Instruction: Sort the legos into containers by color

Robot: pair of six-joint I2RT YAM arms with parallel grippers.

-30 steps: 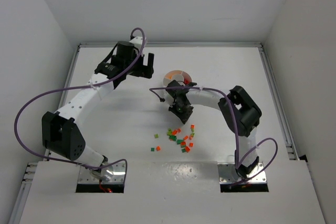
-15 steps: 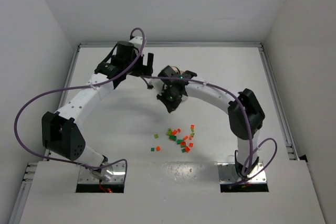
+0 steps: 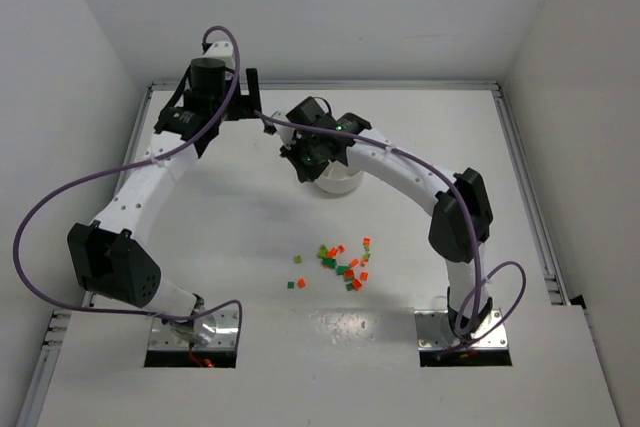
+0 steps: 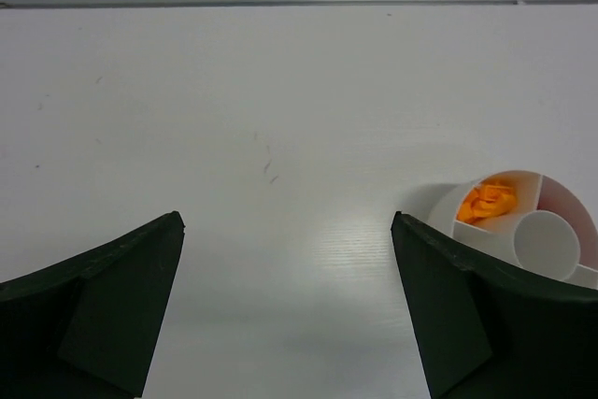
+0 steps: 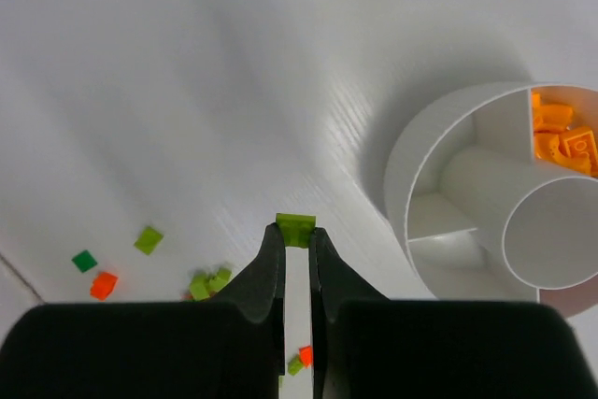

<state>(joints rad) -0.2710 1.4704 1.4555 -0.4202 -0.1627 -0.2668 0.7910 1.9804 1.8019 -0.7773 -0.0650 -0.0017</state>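
Note:
My right gripper (image 5: 296, 234) is shut on a light green lego (image 5: 296, 230), held above the table just left of the white dish (image 5: 411, 165). In the top view the right gripper (image 3: 308, 155) hangs over the dish (image 3: 340, 183) and hides most of it. One dish compartment holds orange legos (image 5: 565, 137); the nearest ones look empty. Loose red, orange and green legos (image 3: 342, 265) lie in a cluster mid-table. My left gripper (image 3: 248, 99) is open and empty near the far edge, with the dish (image 4: 448, 217) just right of its right finger.
A raised metal rail (image 3: 320, 84) runs along the table's far edge, close behind the left gripper. Side rails (image 3: 525, 187) border the right of the table. A purple cable (image 3: 60, 197) loops off the left arm.
My right gripper has carried the green lego from above the loose pile back and left to the dish. My left gripper has moved left and toward the far edge.

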